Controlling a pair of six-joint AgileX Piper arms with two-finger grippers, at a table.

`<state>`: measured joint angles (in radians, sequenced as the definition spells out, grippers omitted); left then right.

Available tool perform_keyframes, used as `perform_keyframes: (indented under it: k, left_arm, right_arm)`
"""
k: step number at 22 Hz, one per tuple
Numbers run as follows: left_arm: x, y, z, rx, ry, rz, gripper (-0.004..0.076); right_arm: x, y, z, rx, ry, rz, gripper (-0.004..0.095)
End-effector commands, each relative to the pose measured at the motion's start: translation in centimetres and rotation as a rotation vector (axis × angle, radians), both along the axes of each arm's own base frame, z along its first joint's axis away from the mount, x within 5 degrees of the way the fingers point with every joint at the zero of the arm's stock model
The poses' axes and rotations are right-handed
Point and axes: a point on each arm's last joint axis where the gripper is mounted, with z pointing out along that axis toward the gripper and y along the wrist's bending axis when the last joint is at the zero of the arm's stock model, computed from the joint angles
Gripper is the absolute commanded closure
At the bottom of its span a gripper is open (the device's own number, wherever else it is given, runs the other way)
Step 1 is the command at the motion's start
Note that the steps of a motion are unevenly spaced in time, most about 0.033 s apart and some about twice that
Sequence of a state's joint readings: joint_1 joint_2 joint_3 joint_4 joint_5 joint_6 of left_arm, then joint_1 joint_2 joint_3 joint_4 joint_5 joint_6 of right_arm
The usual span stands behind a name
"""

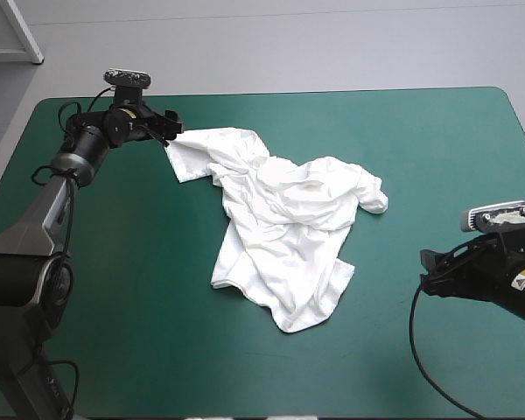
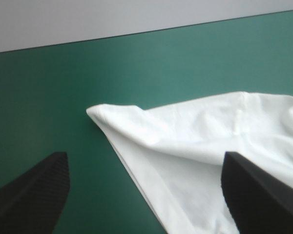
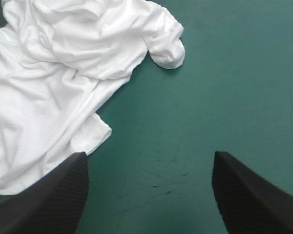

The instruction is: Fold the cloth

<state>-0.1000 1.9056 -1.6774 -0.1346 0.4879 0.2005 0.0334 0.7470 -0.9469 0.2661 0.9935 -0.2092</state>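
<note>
White and rumpled, the T-shirt (image 1: 284,232) is lying half spread across the middle of the teal-green cover (image 1: 437,149), one corner (image 2: 103,113) reaching toward the table's far left corner and a rolled sleeve (image 1: 376,203) pointing toward its right edge. The left gripper (image 1: 170,135) is hovering at that corner, its black fingers (image 2: 34,195) standing wide apart with the cloth's edge still below them, not yet pinched. The right gripper (image 1: 427,269) is waiting near the right edge, equally wide, holding nothing, well apart from the shirt. Flattening, not folding, is looking like the step in hand; the next move is calling for the left fingers to pinch that corner and draw it outward.
</note>
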Motion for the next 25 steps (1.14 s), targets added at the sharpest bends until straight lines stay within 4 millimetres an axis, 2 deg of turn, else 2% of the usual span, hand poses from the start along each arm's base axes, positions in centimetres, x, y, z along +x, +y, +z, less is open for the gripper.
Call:
perform_keyframes:
  k: [1, 5, 8, 10, 15, 18, 23, 24, 25]
  left_arm:
    - [1.5, -0.1, 2.0, -0.019, -0.154, 0.017, 0.0112]
    - [4.8, -0.1, -1.5, -0.022, -0.103, 0.023, 0.0112]
    - [6.4, -0.3, -2.6, -0.021, -0.091, 0.020, 0.0122]
    - [8.1, -0.5, -4.0, -0.022, -0.091, 0.018, 0.0152]
    - [9.5, -0.7, -7.0, -0.019, -0.027, 0.014, 0.0174]
    - [9.9, -0.7, -9.2, -0.014, 0.022, 0.013, 0.0232]
    - [9.9, -0.7, -10.1, -0.005, 0.061, 0.005, 0.0474]
    - [9.8, -0.7, -10.3, 0.000, 0.071, 0.003, 0.0578]
    - [9.8, -0.7, -10.3, 0.004, 0.077, 0.000, 0.0633]
  right_arm:
    - [0.9, 0.5, 1.9, 0.060, -0.031, 0.018, 0.0237]
    - [1.3, 0.4, 1.8, 0.021, 0.008, 0.024, 0.0237]
    - [1.6, 0.3, 1.7, 0.009, 0.017, 0.020, 0.0237]
    - [2.0, 0.3, 1.5, 0.009, 0.033, 0.020, 0.0237]
    - [2.9, 0.6, 1.0, 0.032, 0.073, 0.039, 0.0237]
    - [3.8, 1.4, 0.7, 0.063, 0.086, 0.087, 0.0237]
    - [7.0, 3.4, -0.9, 0.048, 0.109, 0.123, 0.0237]
    - [8.6, 3.8, -1.6, 0.030, 0.100, 0.098, 0.0238]
    - [9.5, 4.0, -2.1, 0.016, 0.096, 0.087, 0.0243]
